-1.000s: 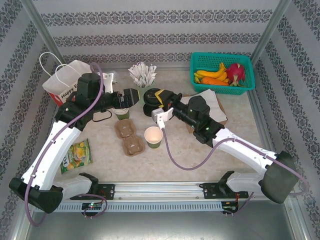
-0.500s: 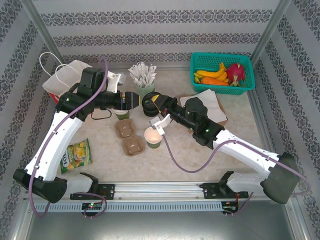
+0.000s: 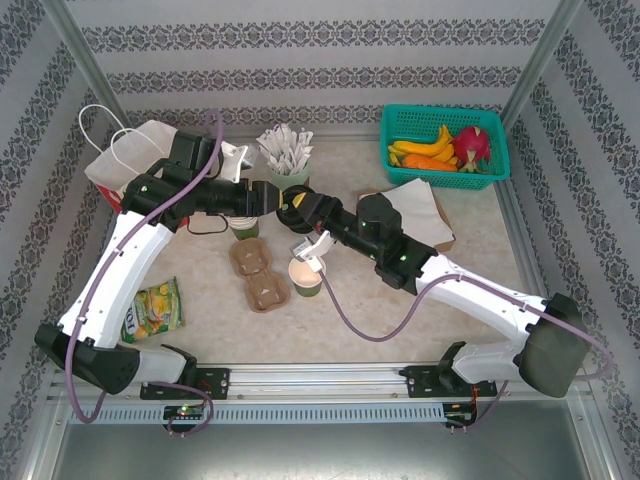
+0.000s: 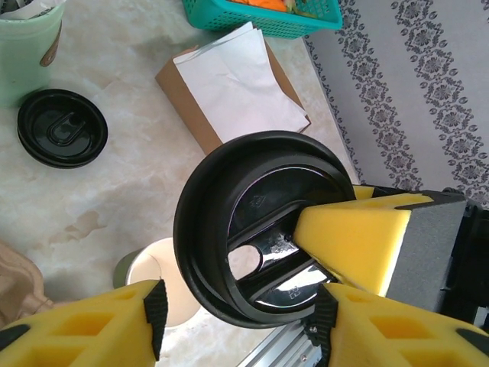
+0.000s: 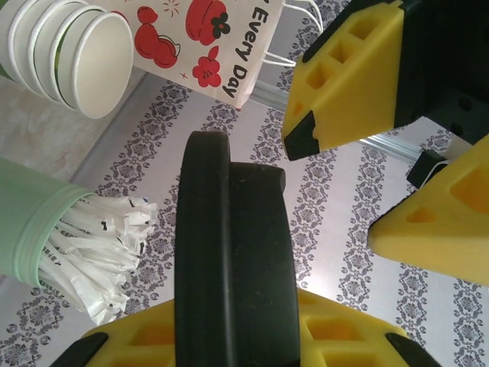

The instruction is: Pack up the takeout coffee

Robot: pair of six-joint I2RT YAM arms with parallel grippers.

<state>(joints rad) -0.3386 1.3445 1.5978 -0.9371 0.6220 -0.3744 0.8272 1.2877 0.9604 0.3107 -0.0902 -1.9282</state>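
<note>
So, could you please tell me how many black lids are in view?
2. One black lid is held on edge in the air by the right gripper. The other lid lies flat on the table beside the mint-green cup; more may be stacked under it.

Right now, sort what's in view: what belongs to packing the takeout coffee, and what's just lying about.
For the job: open paper cup, black lid gripped in the right fingers, likely the paper bag and cup carrier.

Lying about: mint cup of sticks, stacked cups, spare lids, fruit basket, snack packet.
</note>
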